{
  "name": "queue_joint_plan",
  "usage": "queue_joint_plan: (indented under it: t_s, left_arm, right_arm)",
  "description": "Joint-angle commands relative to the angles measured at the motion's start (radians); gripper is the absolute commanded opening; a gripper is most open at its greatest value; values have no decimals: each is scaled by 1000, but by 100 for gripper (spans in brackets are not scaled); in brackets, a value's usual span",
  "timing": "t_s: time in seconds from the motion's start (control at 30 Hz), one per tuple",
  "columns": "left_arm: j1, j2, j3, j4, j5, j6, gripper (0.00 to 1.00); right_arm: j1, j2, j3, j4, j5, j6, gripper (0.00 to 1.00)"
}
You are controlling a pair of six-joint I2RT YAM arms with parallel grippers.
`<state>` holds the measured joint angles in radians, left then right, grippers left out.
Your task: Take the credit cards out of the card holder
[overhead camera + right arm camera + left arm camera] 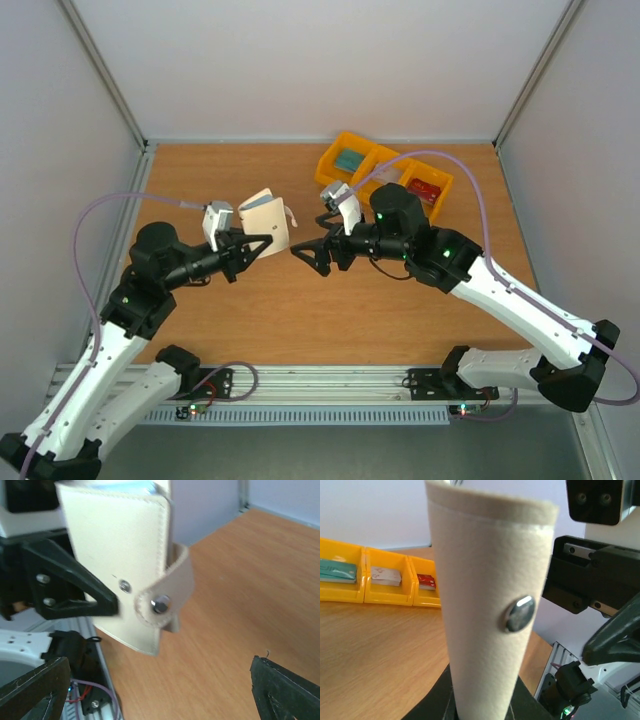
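Observation:
My left gripper (262,243) is shut on the lower edge of the cream-white card holder (270,222) and holds it upright above the table. In the left wrist view the card holder (490,605) fills the middle, with a metal snap (520,613) on its face. The right wrist view shows the card holder (117,555) with its snap tab (167,592) hanging loose. A pale blue edge (125,486) shows at its top; I cannot tell whether it is card or lining. My right gripper (308,255) stands open just right of the holder, apart from it. A red packet lies in the yellow bin.
The yellow three-compartment bin tray (330,165) stands at the back right, holding a teal packet (337,571), a pale packet (386,576) and the red packet (426,581). White walls enclose the table on three sides. The right arm (600,580) is close beside the holder.

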<state>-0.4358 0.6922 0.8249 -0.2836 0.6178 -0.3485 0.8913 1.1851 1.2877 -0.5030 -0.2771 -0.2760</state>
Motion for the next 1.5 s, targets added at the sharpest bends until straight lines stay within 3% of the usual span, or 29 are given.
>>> queue_joint_plan:
  t_s: [0.0, 0.13, 0.37, 0.73, 0.9, 1.2, 1.47]
  left_arm:
    - [5, -58, -46, 143, 61, -18, 0]
    - [5, -73, -67, 177, 150, -1, 0]
    - [3, -99, -96, 313, 301, -50, 0]
    - [3, -67, -112, 405, 389, -65, 0]
    - [2, -42, -99, 468, 475, -56, 0]
    - [-11, 14, -93, 490, 457, -61, 0]
    - [-20, 9, -83, 494, 515, -57, 0]
  right_arm:
    - [5, -14, -31, 217, -192, -39, 99]
    - [-4, 80, 30, 251, -281, -28, 94]
    - [-131, 43, -47, 436, -532, 114, 58]
    - [-174, 0, 15, 178, -740, -46, 33]
    - [-180, 29, 73, 127, -795, -63, 30]
    - [-174, 60, 70, 109, -747, -77, 29]
    - [-180, 74, 126, -28, -791, -194, 20]
